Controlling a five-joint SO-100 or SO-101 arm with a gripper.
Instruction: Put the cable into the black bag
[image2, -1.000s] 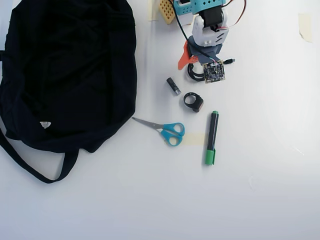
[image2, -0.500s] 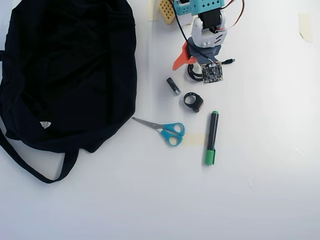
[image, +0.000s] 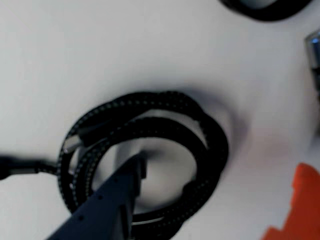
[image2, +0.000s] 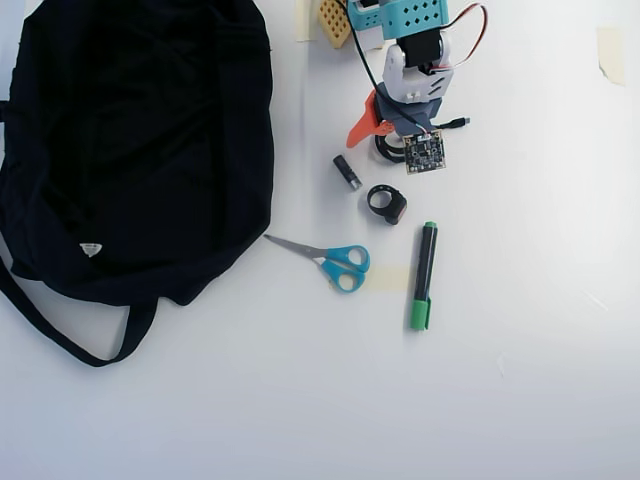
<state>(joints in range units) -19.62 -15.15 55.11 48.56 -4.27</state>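
1. Nearest the wrist camera, one dark finger (image: 112, 200) of the pincer (image: 210, 190) reaches down inside the ring of the cable (image: 150, 107); the orange finger (image: 300, 205) stands outside the coil, on the right of that view.
2. Pincer state: spread wide, straddling one side of the coil, with nothing held. Whether either finger touches the cord cannot be told.
3. Cable position: flat on the worktop (image2: 520, 380), directly under the arm and well apart from the black bag (image2: 140, 140), on the right of it in the overhead view. Its plug end (image2: 455, 123) and part of its coil show there.
4. Judgement on progress: early stage. Approach looks finished; closing on the cord, lifting, carrying it across to the black bag and releasing all remain.
5. Also right of the black bag: scissors (image2: 330, 260), a green marker (image2: 424, 275) and a small black ring (image2: 386, 203).
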